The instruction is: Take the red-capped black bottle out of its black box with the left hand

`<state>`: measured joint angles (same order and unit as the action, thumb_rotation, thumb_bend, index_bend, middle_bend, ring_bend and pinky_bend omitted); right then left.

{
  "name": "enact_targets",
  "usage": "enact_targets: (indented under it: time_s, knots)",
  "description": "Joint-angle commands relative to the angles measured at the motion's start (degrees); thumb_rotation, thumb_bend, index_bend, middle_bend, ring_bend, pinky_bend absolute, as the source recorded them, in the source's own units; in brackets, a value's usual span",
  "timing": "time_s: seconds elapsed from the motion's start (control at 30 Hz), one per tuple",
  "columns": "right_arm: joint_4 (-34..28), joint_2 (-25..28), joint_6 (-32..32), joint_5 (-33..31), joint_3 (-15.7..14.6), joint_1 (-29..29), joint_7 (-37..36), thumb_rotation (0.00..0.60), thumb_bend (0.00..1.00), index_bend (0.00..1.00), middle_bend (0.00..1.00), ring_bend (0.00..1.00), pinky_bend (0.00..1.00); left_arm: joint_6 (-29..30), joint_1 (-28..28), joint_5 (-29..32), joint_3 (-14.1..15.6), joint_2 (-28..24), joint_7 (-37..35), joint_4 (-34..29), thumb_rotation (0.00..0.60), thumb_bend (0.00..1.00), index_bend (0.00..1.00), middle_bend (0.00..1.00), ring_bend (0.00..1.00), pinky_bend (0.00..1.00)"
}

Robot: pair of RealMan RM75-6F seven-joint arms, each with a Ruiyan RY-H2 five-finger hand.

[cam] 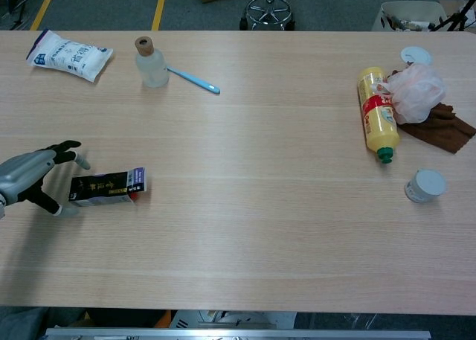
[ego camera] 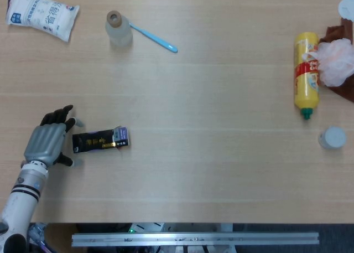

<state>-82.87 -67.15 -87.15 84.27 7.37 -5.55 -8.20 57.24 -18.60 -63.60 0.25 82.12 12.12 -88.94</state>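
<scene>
The black box (ego camera: 100, 140) (cam: 107, 187) lies flat on the table at the left, its long side running left to right, with a purple end flap at its right. No red-capped black bottle is visible; only something red shows at the box's right end. My left hand (ego camera: 48, 139) (cam: 31, 175) hovers just left of the box, fingers spread and apart, holding nothing. Its fingertips (ego camera: 71, 122) come close to the box's left end without clearly touching it. The right hand does not show in either view.
A white salt bag (ego camera: 41, 13) lies at the far left back, with a clear cork-topped bottle (ego camera: 118, 29) and a blue toothbrush (ego camera: 155, 37) beside it. At the right are a yellow bottle (ego camera: 306, 75), a plastic bag on a brown cloth (ego camera: 336, 59) and a small white jar (ego camera: 332, 137).
</scene>
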Motion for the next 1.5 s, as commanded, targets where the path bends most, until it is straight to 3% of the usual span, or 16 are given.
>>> enact_targets:
  time_s: [0.03, 1.5]
  knots:
    - [0.0, 0.0, 0.0, 0.0, 0.0, 0.0, 0.0, 0.6, 0.08, 0.17, 0.16, 0.09, 0.23, 0.0, -0.1, 0.0, -0.1, 0.0, 0.0, -0.2, 0.6, 0.02, 0.27, 0.0, 0.0, 0.06]
    - [0.9, -0.5, 0.2, -0.2, -0.1, 0.2, -0.7, 0.6, 0.08, 0.17, 0.16, 0.09, 0.23, 1.3, -0.1, 1.6, -0.7, 2.3, -0.1, 1.8, 0.6, 0.02, 0.36, 0.0, 0.0, 0.07]
